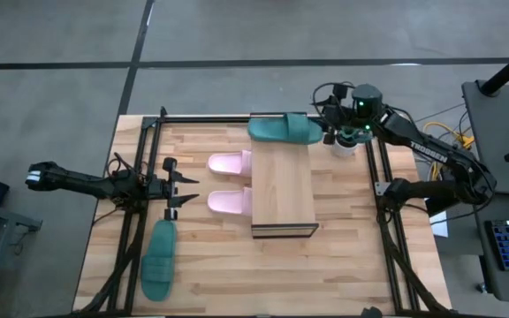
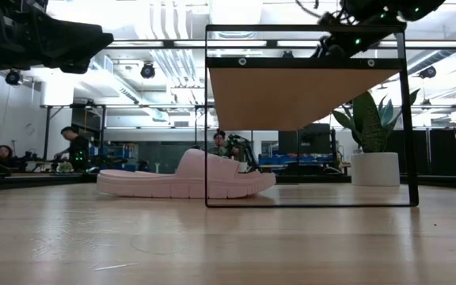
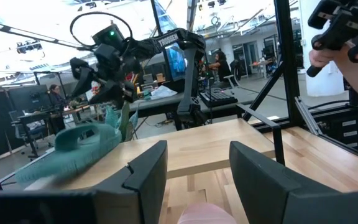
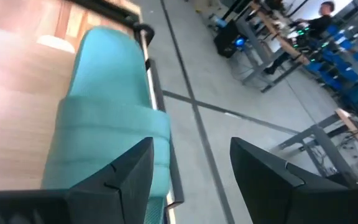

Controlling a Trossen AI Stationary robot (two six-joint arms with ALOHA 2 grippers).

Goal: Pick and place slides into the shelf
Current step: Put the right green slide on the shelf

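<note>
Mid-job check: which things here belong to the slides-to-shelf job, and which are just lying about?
Job:
- shelf
- teal slide on the shelf's far end, right gripper open beside it
- teal slide on the table
- two pink slides, part under the shelf
- left gripper open

Lying about:
- white pot with a plant by the right arm

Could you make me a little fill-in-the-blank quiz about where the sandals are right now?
1. The two sandals tucked partly under the shelf are coloured ____.
2. The teal sandal at the shelf's far end lies on ____ of the shelf.
3. The other teal sandal lies on the ____, near the left gripper.
4. The right gripper, beside the shelf's far end, is ____ and holds nothing.

Missing words: pink; top; table; open
</note>
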